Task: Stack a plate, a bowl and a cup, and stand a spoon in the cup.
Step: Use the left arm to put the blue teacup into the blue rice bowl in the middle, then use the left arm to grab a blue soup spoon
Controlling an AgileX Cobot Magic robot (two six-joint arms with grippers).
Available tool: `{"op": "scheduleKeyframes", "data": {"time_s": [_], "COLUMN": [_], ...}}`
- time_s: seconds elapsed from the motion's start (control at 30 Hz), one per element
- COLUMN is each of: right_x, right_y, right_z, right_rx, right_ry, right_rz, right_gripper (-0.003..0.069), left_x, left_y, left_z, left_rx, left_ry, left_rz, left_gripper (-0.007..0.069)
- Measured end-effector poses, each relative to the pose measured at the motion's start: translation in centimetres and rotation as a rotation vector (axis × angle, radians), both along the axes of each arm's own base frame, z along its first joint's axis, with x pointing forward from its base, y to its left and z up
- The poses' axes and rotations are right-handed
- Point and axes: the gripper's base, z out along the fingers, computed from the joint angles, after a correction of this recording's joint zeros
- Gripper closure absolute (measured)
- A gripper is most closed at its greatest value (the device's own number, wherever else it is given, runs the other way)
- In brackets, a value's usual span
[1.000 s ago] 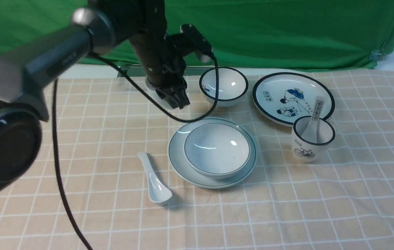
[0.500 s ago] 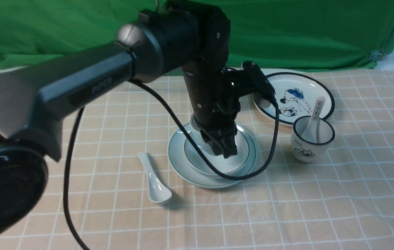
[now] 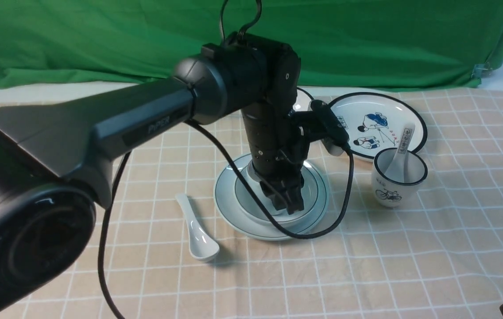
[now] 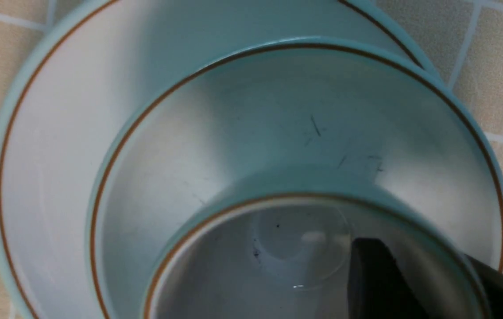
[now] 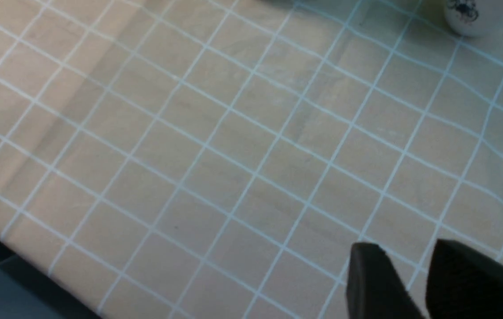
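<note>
Now cup (image 4: pixel 304 248) in bowl (image 4: pixel 278 110), left end effector (image 3: pixel 288 199) gripping.

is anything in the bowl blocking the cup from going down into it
Nothing visible. The cup, gripped by the left end effector, sits directly over the bowl, whose inside looks bare apart from faint scuffs.

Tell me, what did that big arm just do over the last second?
The left arm's fingers, gripping the cup, swung from the back of the table toward the robot and down over the bowl. The plate, bowl and spoon stayed put.
</note>
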Motion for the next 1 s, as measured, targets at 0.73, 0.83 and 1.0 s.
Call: {"op": "scheduleKeyframes", "data": {"time_s": [0.73, 0.83, 1.0], "right_x": [0.8, 0.8, 0.8], "right_y": [1.0, 1.0, 1.0], "right_z": [0.8, 0.8, 0.8], "right_rx": [0.127, 0.127, 0.127], "right_ry": [-0.126, -0.126, -0.127], "right_rz": [0.024, 0.024, 0.025], "right_gripper": [0.0422, 0.0422, 0.0422], "left_x": [-5.2, -4.3, -1.9], "left_y": [9.0, 10.9, 12.9], "left_z": [10.8, 6.5, 2.8], "left_rx": [-0.112, -0.055, -0.059], "left_ry": [-0.026, 0.055, 0.081], "left_rz": [0.642, 0.783, 0.970], "left_gripper": [0.0461, 0.0476, 0.0391]}}
